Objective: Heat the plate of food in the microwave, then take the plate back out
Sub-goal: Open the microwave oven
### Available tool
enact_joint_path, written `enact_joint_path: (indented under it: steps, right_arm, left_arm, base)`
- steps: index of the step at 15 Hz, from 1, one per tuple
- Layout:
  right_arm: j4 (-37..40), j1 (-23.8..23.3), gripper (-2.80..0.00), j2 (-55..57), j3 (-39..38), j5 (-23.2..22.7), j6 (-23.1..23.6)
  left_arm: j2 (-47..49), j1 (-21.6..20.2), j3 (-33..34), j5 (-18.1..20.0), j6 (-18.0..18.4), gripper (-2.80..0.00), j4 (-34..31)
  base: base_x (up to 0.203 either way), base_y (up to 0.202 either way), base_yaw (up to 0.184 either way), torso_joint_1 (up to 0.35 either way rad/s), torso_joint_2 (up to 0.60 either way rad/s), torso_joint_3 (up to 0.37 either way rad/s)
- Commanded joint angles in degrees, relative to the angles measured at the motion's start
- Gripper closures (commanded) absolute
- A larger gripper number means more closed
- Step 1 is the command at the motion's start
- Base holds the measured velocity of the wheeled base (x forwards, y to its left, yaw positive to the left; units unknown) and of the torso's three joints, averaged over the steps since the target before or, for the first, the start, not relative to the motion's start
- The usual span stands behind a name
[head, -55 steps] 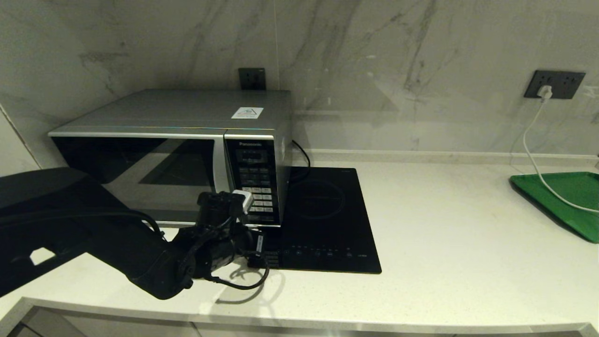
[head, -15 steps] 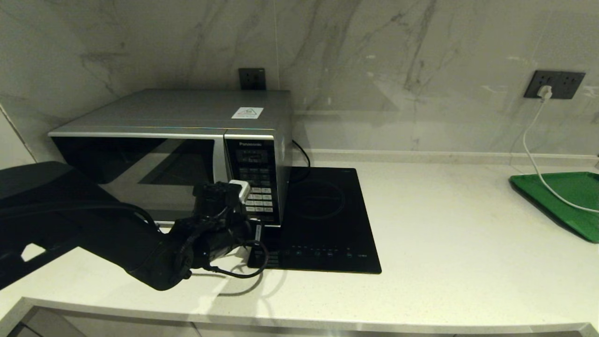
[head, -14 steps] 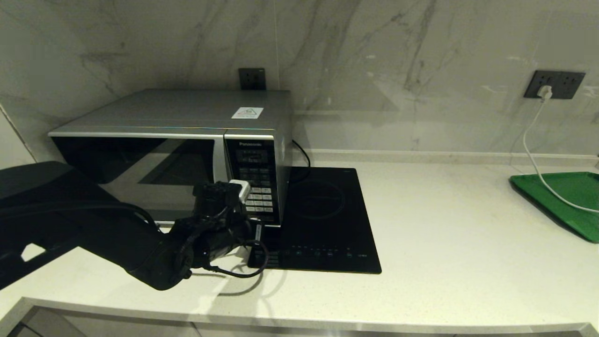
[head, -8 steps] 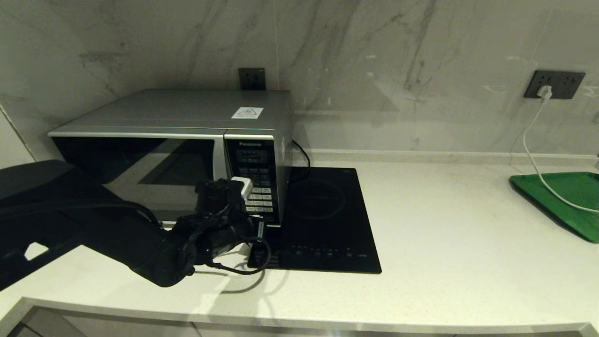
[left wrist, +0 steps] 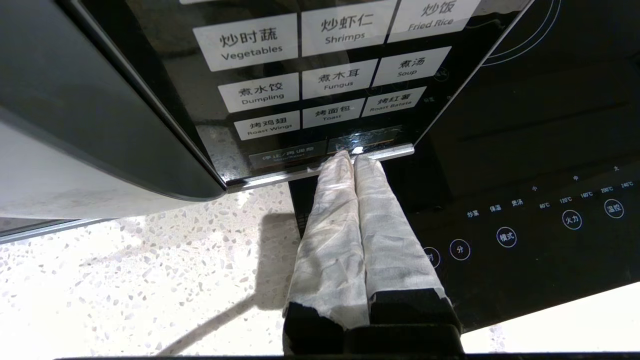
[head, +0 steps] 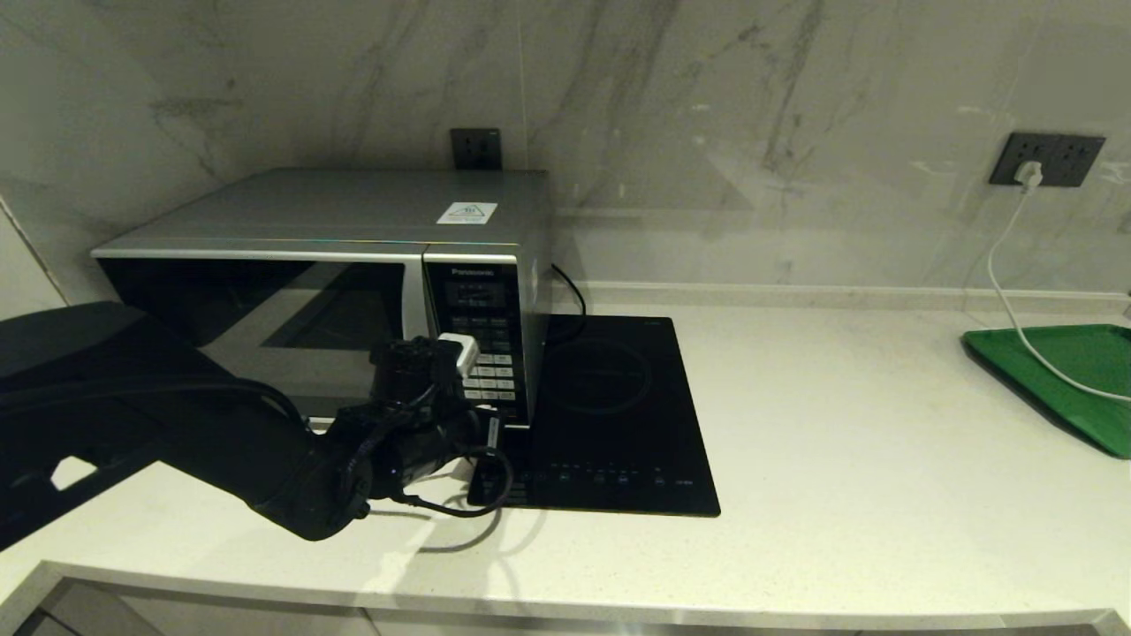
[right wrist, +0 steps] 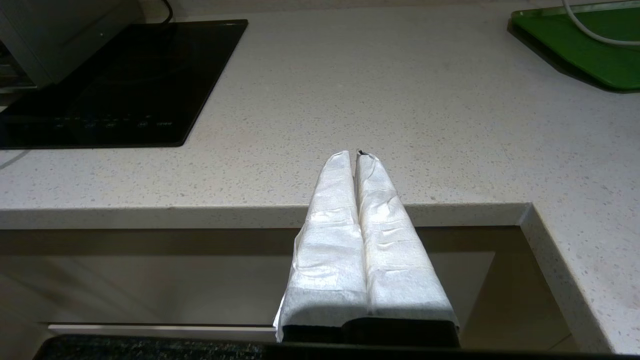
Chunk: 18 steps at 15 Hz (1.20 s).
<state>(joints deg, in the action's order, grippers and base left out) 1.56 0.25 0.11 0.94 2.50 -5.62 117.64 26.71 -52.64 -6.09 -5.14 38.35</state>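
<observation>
Nearest the robot, the right gripper [right wrist: 356, 156] hangs parked off the front edge of the speckled white stone counter [head: 839, 495], its two cloth-wrapped fingers pressed together on nothing.

Next up, the left gripper [left wrist: 350, 159] has its wrapped fingers shut tight too, tips right at the bottom strip of the button panel [left wrist: 320, 75] on the big silver-grey Panasonic microwave [head: 353, 265]. It has nudged a little up and toward the panel since a few seconds ago; the last second it barely moved.

The labels are readable from the left wrist view: Vegetables, Shrimps, Fried Rice, Dumpling, Fungus, Soup, Roast Wings, Toast, Roast Batata (each with Chinese above). Nine preset keys are visible, plus two dark ones below that I can't read.

The dark glass door [head: 265, 327] is closed, and I can't see the plate of food anywhere.

Just beside the microwave lies one flat black glass hob [head: 610, 415]. Far right sits one green rectangular tray [head: 1069, 380] with a white cable [head: 1003, 283] running across it, up to one of two dark wall sockets [head: 1047, 159].
</observation>
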Motion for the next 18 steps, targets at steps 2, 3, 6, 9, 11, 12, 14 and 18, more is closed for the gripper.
enact_joint_path:
  steps: [2,3,6,9,11,12,14,18]
  right_arm:
    - [0.0,0.0,0.0,0.0,0.0,0.0,0.0]
    - [0.0,0.0,0.0,0.0,-0.1,0.0,0.0]
    - [0.0,0.0,0.0,0.0,0.0,0.0,0.0]
    - [0.0,0.0,0.0,0.0,0.0,0.0,0.0]
    - [0.0,0.0,0.0,0.0,0.0,0.0,0.0]
    - [0.0,0.0,0.0,0.0,0.0,0.0,0.0]
    - [0.0,0.0,0.0,0.0,0.0,0.0,0.0]
    - [0.0,0.0,0.0,0.0,0.0,0.0,0.0]
  left_arm:
    - [-0.3,0.0,0.0,-0.1,0.0,0.0,0.2]
    - [-0.4,0.0,0.0,-0.1,0.0,0.0,0.2]
    - [-0.8,0.1,0.5,-0.2,0.4,0.0,0.2]
    - [-2.0,0.9,3.0,-0.3,0.2,0.0,0.1]
    - [-3.6,2.4,7.1,-0.5,-0.1,0.0,0.1]
    - [-5.3,3.7,9.6,-0.7,-0.5,0.0,0.1]
    - [-9.8,6.6,13.4,-2.4,-1.5,0.0,0.2]
    - [-22.6,9.0,19.8,-4.8,-1.1,0.0,-0.1]
  base:
    - [0.0,0.0,0.0,0.0,0.0,0.0]
    - [0.0,0.0,0.0,0.0,0.0,0.0]
    - [0.0,0.0,0.0,0.0,0.0,0.0]
    - [0.0,0.0,0.0,0.0,0.0,0.0]
    - [0.0,0.0,0.0,0.0,0.0,0.0]
    - [0.0,0.0,0.0,0.0,0.0,0.0]
    - [0.0,0.0,0.0,0.0,0.0,0.0]
    - [0.0,0.0,0.0,0.0,0.0,0.0]
